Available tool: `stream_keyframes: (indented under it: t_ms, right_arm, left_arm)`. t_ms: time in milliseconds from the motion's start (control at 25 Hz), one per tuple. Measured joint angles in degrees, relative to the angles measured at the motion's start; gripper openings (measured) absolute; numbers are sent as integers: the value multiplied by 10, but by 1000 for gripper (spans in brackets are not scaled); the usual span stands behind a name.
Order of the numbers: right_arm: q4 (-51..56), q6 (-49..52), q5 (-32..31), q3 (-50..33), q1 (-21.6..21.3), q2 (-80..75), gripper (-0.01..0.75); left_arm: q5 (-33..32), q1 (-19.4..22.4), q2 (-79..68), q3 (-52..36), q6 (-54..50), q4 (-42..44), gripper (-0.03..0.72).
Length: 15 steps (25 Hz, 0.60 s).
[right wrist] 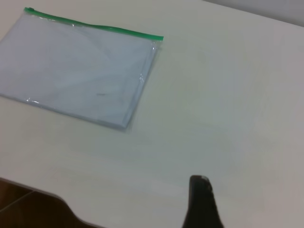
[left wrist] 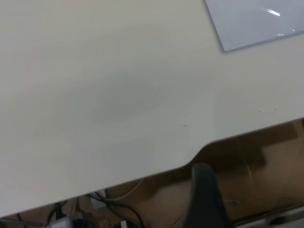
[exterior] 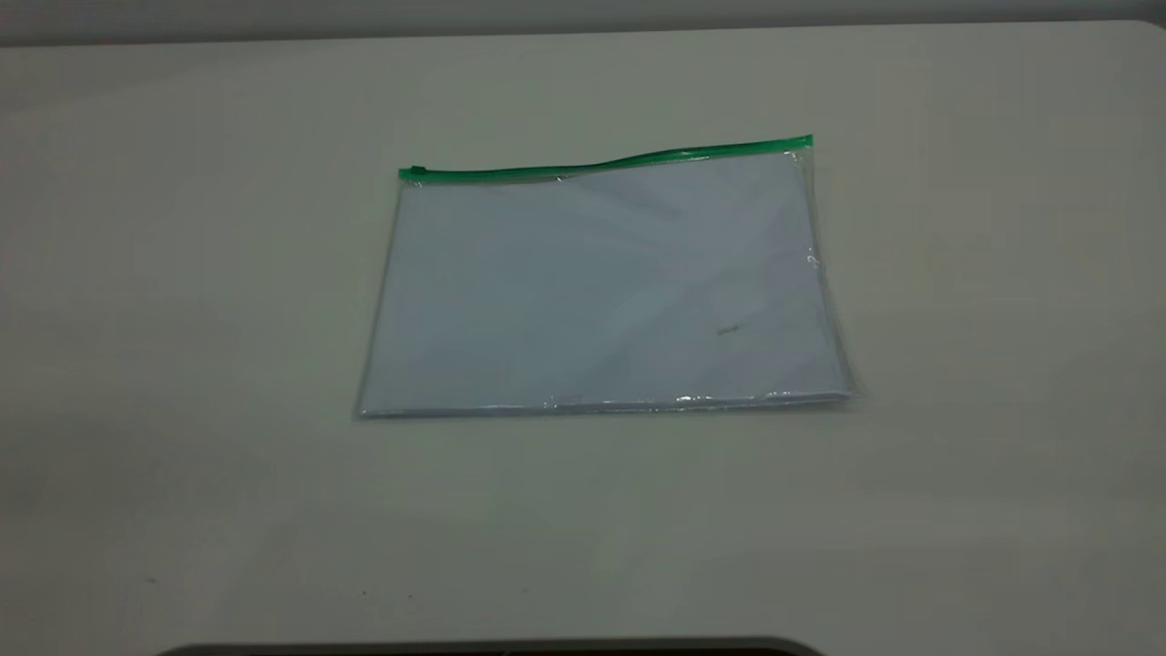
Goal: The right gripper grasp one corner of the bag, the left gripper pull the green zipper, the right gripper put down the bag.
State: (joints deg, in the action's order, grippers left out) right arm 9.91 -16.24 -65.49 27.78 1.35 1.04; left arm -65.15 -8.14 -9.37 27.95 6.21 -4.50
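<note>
A: Where is the bag at this moment?

B: It lies flat on the pale counter, about in the middle of it in the exterior view. Pale bluish-white sheets show through the clear film. Nothing touches the bag.

A: And the green zipper?

B: It runs along the far long edge of the bag. The small slider tab sits at the left end of this edge. Near the middle the strip bends a little and does not lie fully straight.

A: Do you see the arms?

B: Not in the exterior view. Each arm shows only in its own wrist view. The left claw appears as one dark tapered shape above the near edge of the counter, where the edge has a cut-out. It is well apart from the bag, of which only one corner is visible there. Below the counter edge I see a brown floor and some cables.

A: And the right one?

B: The right claw hangs above bare counter, also well apart from the bag. In that view most of the bag is visible with the zipper on its far edge.

A: Are the claws open or closed?

B: I cannot tell for either of them. Each shows only as a single dark tip. Neither holds anything.
</note>
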Motion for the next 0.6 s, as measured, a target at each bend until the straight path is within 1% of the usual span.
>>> stream_keyframes:
  t_ms: [200, 280, 440, 520, 600]
  right_arm:
    - [0, 0, 0, 0, 0, 0, 564]
    - [0, 0, 0, 0, 0, 0, 564]
    - [0, 1, 0, 0, 0, 0, 564]
    - [0, 1, 1, 0, 0, 0, 564]
    - [0, 1, 1, 0, 0, 0, 564]
  left_arm:
    - [0, 4, 4, 0, 0, -1, 586]
    - [0, 22, 17, 0, 0, -1, 586]
    - [0, 74, 54, 0, 1, 3, 586]
    - [0, 88, 72, 0, -8, 8, 586]
    - [0, 93, 87, 0, -27, 13, 586]
